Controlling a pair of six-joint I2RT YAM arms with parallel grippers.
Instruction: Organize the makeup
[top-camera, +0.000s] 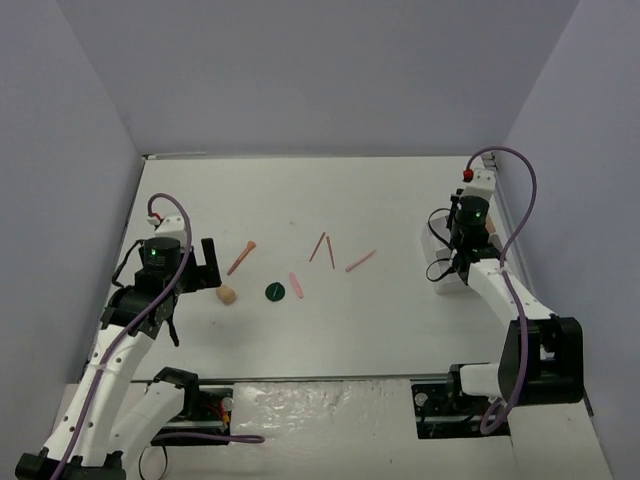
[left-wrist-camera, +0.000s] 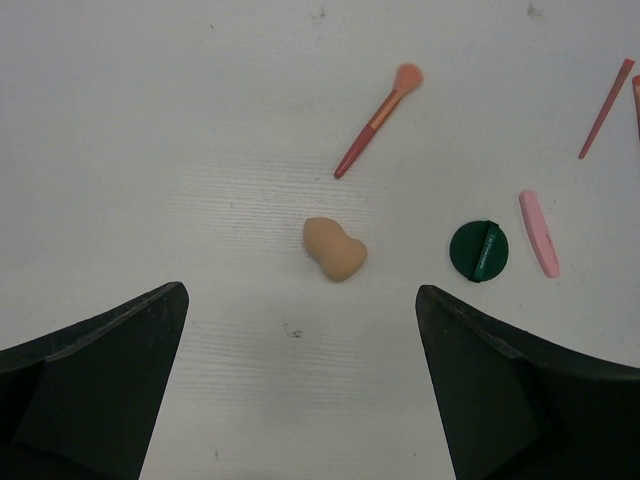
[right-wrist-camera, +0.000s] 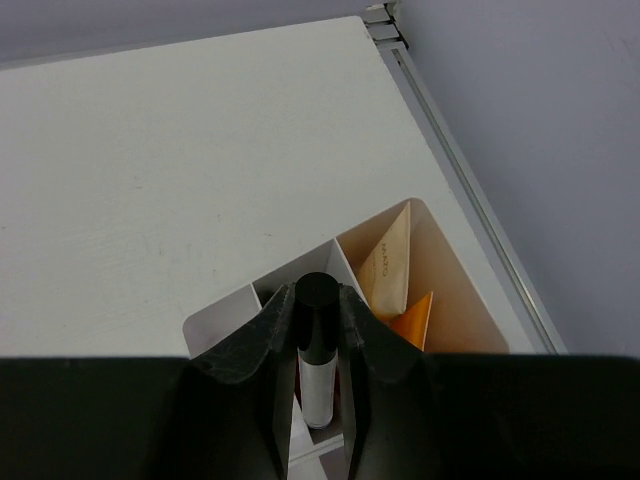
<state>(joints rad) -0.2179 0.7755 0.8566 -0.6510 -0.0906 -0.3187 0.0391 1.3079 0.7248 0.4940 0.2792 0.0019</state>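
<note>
**Top external view: seven pieces loose, tray barely started**

Most of the makeup lies scattered mid-table. The beige sponge has the dark-green disc at its 3 o'clock. A pink stick lies just beyond the disc at 3 o'clock. A brush lies at the sponge's 1 o'clock. Two dark-red pencils and a lone pink pencil lie farther out toward 2 o'clock. By my reading, all seven are yet to be sorted.

One piece is mid-delivery. The right claw is pinched narrow on a black-capped tube over the white tray, at 3 o'clock on the table. I cannot tell whether the tube touches the bottom.

In the right wrist view, the compartment at the tube's 2 o'clock already holds a beige tube and an orange tube. The claw partly hides the other compartments.

The left claw hangs wide and empty, with the sponge at 12 o'clock of its gap.
</note>
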